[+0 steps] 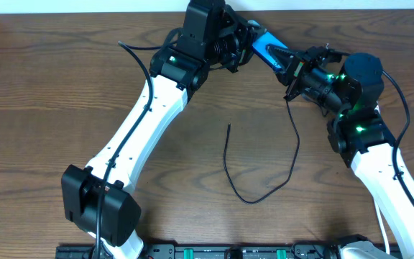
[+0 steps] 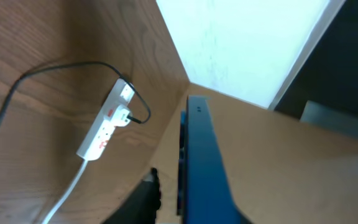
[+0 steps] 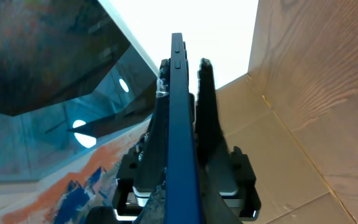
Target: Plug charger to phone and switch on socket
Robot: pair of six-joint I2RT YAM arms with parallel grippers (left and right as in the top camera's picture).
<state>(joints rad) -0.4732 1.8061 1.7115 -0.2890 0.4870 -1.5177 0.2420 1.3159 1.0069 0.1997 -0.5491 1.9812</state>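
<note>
The charger (image 1: pixel 249 198) lies looped on the counter (image 1: pixel 63 93), its free tip well apart from the phone (image 1: pixel 268 49), which is held up at the far side. The right hand (image 3: pixel 184 65) is clamped on the phone's faces. The left hand (image 1: pixel 243 47) is closing on its other end. We should make that second hold firm and leave the port end clear for the tip.
</note>
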